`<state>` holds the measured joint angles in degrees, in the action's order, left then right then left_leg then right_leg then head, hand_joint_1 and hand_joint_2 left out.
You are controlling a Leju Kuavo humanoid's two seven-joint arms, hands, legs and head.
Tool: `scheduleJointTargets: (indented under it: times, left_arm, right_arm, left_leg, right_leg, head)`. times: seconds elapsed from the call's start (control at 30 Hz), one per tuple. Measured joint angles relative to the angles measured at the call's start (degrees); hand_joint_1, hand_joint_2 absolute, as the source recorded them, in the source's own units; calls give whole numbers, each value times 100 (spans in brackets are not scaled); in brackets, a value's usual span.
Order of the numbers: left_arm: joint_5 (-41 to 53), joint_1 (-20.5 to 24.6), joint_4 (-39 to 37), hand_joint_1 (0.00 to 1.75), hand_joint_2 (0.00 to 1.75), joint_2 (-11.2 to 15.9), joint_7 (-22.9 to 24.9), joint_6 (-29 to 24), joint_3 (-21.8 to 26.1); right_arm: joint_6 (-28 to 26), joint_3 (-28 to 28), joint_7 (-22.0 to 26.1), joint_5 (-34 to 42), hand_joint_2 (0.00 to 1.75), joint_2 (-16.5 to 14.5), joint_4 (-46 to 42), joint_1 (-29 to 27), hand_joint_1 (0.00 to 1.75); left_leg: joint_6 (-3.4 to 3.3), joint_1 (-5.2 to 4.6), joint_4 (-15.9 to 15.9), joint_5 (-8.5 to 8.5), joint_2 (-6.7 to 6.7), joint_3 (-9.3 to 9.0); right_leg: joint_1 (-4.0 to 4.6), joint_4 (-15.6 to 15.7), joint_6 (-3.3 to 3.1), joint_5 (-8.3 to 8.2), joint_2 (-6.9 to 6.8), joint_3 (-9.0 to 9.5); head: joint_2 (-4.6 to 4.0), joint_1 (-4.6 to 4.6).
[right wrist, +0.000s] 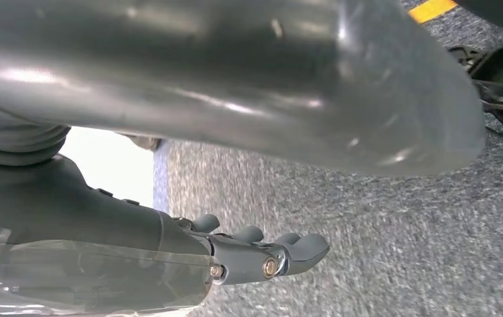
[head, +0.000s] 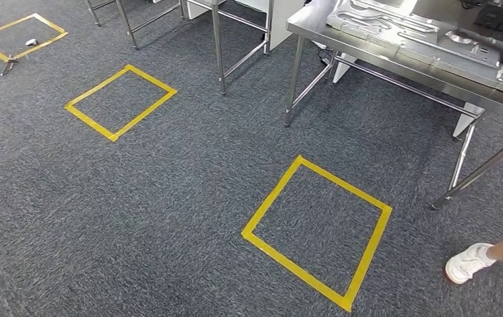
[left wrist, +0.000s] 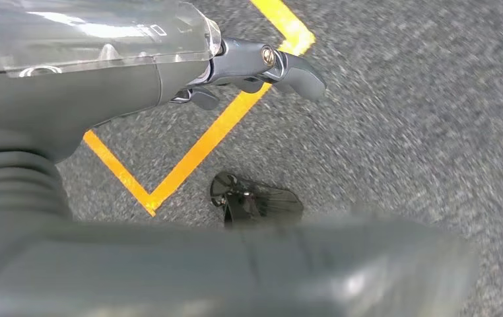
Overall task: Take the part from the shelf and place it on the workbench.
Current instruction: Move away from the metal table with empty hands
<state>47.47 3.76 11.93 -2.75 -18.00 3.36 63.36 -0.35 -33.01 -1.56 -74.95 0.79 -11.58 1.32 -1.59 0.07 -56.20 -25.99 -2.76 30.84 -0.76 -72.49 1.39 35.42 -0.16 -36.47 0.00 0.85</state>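
Fingers (left wrist: 295, 69) of left hand (left wrist: 249, 66) loosely curled over grey carpet (head: 189, 185), holding nothing. Same deal with right hand (right wrist: 262, 254), fingers (right wrist: 305, 247) bent, empty. Metal part (head: 427, 36) lying flat on steel workbench (head: 394, 69), well apart from both hands. Yellow tape square (head: 318, 231) on floor, somebody's white sneaker (head: 468, 262) nearby.

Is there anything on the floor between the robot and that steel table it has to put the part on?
Nothing visible blocks the way. The carpet up to the steel workbench carries flat yellow tape squares. A person's foot in a white shoe stands off to the right, near the bench leg. Both hands hang empty: left hand, right hand.
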Motion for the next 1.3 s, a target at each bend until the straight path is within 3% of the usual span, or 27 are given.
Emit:
scheduleJointTargets:
  times: [0.03, 0.1, 0.17, 0.23, 0.27, 0.33, 0.4, 0.47, 0.5, 0.53, 0.6, 0.67, 0.7, 0.77, 0.83, 0.9, 0.93, 0.97, 1.0, 1.03, 1.07, 1.13, 1.2, 1.27, 1.3]
  left_arm:
    - [-4, -4, 0, 0, 175, -1, 3, -9, 5]
    - [-11, -5, 0, 0, 175, -8, -1, -21, 27]
    - [-13, -1, 0, 0, 175, -15, -9, -28, 64]
    - [-9, -19, 1, 0, 175, -4, -12, -39, 90]
    - [-5, -35, 2, 0, 175, 5, -9, -46, 93]
    - [3, -35, 3, 0, 175, 24, 1, -57, 95]
    - [11, -8, 2, 0, 175, 32, 8, -60, 95]
    - [16, -3, 2, 0, 175, 45, 11, -68, 98]
    - [22, -11, 2, 0, 175, 51, 11, -80, 102]
    - [30, -21, 2, 0, 175, 58, 13, -97, 108]
    - [51, -22, 3, 0, 175, 70, 20, -143, 120]
    - [80, -18, 4, 0, 175, 81, 37, -192, 124]
    - [97, -26, 4, 0, 175, 91, 47, -213, 124]
    - [138, -63, 4, 0, 175, 117, 70, -231, 125]
    - [164, -75, 6, 0, 175, 151, 93, -225, 125]
    - [174, -61, 9, 0, 175, 185, 111, -208, 125]
    - [176, -55, 11, 0, 175, 202, 119, -197, 126]
    - [174, -55, 12, 0, 175, 214, 126, -188, 127]
    - [166, -57, 13, 0, 175, 223, 131, -180, 130]
    - [154, -57, 13, 0, 175, 228, 132, -172, 133]
    - [143, -54, 13, 0, 175, 231, 131, -164, 136]
    - [131, -38, 11, 0, 175, 225, 121, -140, 139]
    - [146, -26, 11, 0, 175, 218, 102, -108, 140]
    - [185, -27, 11, 0, 175, 217, 85, -76, 140]
    - [213, -28, 11, 0, 175, 213, 79, -62, 139]
  right_arm:
    - [-2, 8, 24, -7, 0, 0, 0, -2, 0]
    - [5, 25, 63, -40, 0, -1, 2, -5, 0]
    - [40, 54, 115, -99, 0, -4, 7, 4, 0]
    - [95, 110, 167, -163, 0, -20, 9, 32, 0]
    - [128, 140, 178, -194, 0, -32, 9, 45, 0]
    - [196, 193, 171, -257, 0, -58, 10, 47, 0]
    - [279, 249, 161, -322, 0, -69, 19, 36, 0]
    - [365, 310, 144, -383, 0, -85, 28, 38, 0]
    - [399, 338, 134, -404, 0, -97, 30, 42, 0]
    - [426, 361, 125, -415, 0, -110, 31, 48, 0]
    - [472, 396, 104, -419, 0, -145, 31, 53, 0]
    - [508, 411, 72, -416, 0, -181, 33, 57, 0]
    - [523, 411, 50, -412, 0, -201, 34, 66, 0]
    - [560, 412, 2, -406, 0, -248, 33, 92, 0]
    - [589, 413, -44, -408, 0, -287, 35, 87, 0]
    - [595, 414, -64, -413, 0, -314, 38, 65, 0]
    - [592, 414, -64, -417, 0, -323, 39, 62, 0]
    - [587, 416, -61, -423, 0, -326, 39, 67, 0]
    - [580, 419, -58, -431, 0, -326, 39, 73, 0]
    - [568, 425, -54, -441, 0, -326, 39, 81, 0]
    - [551, 433, -48, -451, 0, -325, 39, 86, 0]
    - [504, 443, -35, -462, 0, -310, 39, 86, 0]
    - [448, 445, -24, -463, 0, -296, 39, 99, 0]
    - [403, 445, -21, -461, 0, -295, 38, 135, 0]
    - [390, 446, -21, -461, 0, -294, 37, 147, 0]
  left_leg:
    - [6, -2, -11, -5, -80, -7]
    - [36, -7, -49, -22, -225, 1]
    - [95, 3, -77, -25, -348, 46]
    - [173, 19, -69, -8, -466, 83]
    - [205, 18, -96, -27, -424, 100]
    - [257, 9, -419, -224, -149, 251]
    - [311, 36, -1158, -588, 135, 608]
    - [367, 71, -1710, -755, 212, 876]
    - [385, 85, -1683, -680, 234, 858]
    - [392, 96, -1429, -516, 273, 722]
    - [359, 84, -601, -170, 504, 274]
    - [288, 52, -113, -46, 679, 23]
    - [254, 33, -68, -60, 679, 15]
    - [189, 45, -37, -34, 551, 18]
    - [115, 75, 14, 16, 424, 1]
    - [70, 80, 29, 49, 293, 16]
    - [62, 72, 26, 55, 222, 30]
    - [59, 64, 22, 58, 147, 37]
    - [59, 58, 15, 59, 66, 37]
    - [63, 55, 6, 59, -18, 33]
    - [68, 54, -5, 58, -104, 28]
    - [103, 48, -35, 57, -256, 42]
    - [173, 61, -46, 69, -375, 85]
    - [248, 85, -30, 92, -466, 117]
    - [271, 85, -70, 66, -415, 143]
  right_leg:
    - [0, 297, -20, -227, 36, 113]
    - [-5, 1087, -68, -634, 274, 428]
    - [1, 1470, -98, -751, 452, 573]
    - [7, 1503, -136, -751, 369, 588]
    - [-2, 1533, -171, -762, 299, 607]
    - [-26, 1594, -253, -779, 135, 645]
    - [-7, 1606, -301, -770, -37, 655]
    - [5, 1603, -303, -756, -198, 658]
    - [5, 1600, -295, -746, -271, 665]
    - [4, 1596, -284, -734, -340, 677]
    - [19, 1580, -243, -696, -469, 719]
    - [46, 1570, -183, -661, -576, 758]
    - [56, 1575, -152, -651, -626, 775]
    - [47, 1578, -87, -628, -666, 816]
    - [23, 1333, -28, -436, -402, 729]
    - [4, 634, -1, -48, -82, 392]
    - [4, 244, 4, 112, -30, 193]
    - [4, -21, 5, 173, -13, 51]
    - [4, -68, 0, 105, -5, 11]
    - [4, 116, -14, -74, 13, 85]
    - [5, 488, -38, -319, 80, 249]
    - [7, 1239, -96, -647, 326, 575]
    - [26, 1523, -135, -699, 437, 679]
    - [25, 1595, -184, -740, 318, 703]
    - [13, 1654, -222, -771, 253, 732]
  head:
    - [0, 1]
    - [0, 0]
    - [0, -1]
    - [0, -1]
    - [0, 0]
    - [0, 1]
    - [0, 1]
    - [0, 1]
    - [0, 1]
    - [0, 1]
    - [0, 1]
    - [0, 1]
    - [0, 1]
    - [0, 1]
    - [0, 1]
    - [0, 1]
    - [0, 1]
    - [0, 1]
    - [0, 1]
    - [0, 1]
    - [0, 1]
    - [0, 1]
    - [0, 1]
    - [0, 1]
    - [0, 1]
